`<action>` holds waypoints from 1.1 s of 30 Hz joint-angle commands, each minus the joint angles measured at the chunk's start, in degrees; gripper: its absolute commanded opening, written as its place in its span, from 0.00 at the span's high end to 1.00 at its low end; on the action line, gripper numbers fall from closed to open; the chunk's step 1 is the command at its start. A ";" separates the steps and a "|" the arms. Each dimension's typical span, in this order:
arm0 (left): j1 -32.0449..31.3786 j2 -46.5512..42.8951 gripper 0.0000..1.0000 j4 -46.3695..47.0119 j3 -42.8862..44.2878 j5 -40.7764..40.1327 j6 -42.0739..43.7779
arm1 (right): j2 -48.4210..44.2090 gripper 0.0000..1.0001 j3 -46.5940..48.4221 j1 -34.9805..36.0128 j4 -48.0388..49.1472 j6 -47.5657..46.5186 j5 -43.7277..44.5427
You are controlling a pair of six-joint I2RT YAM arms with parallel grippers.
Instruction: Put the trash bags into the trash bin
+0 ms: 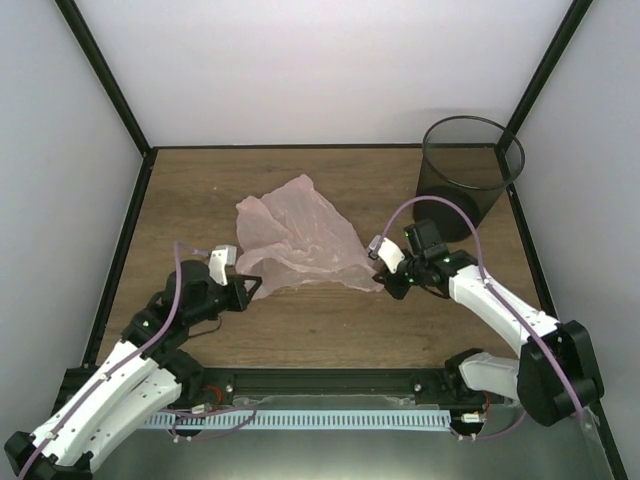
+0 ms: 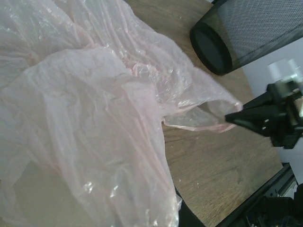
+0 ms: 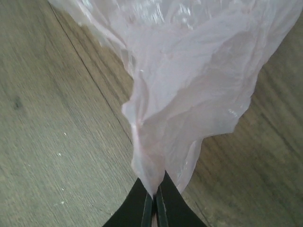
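Over table (image 3: 47, 118), right gripper (image 3: 155, 190) clamped on pink bag (image 3: 189, 94) corner

I see the bag (image 1: 300, 235) lying spread on the middle of the tabletop (image 1: 330, 325). The bin (image 1: 468, 180) stands in the far right corner, behind and to the right of the bag, apart from it. My right gripper (image 1: 383, 278) sits at the bag's near right corner, pinching it. My left gripper (image 1: 250, 287) holds the bag's near left edge.
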 commanded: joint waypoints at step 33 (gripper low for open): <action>1.32 30.30 0.96 -3.12 25.95 -8.21 14.05 | -6.36 0.99 14.18 -1.07 9.98 -7.84 -1.59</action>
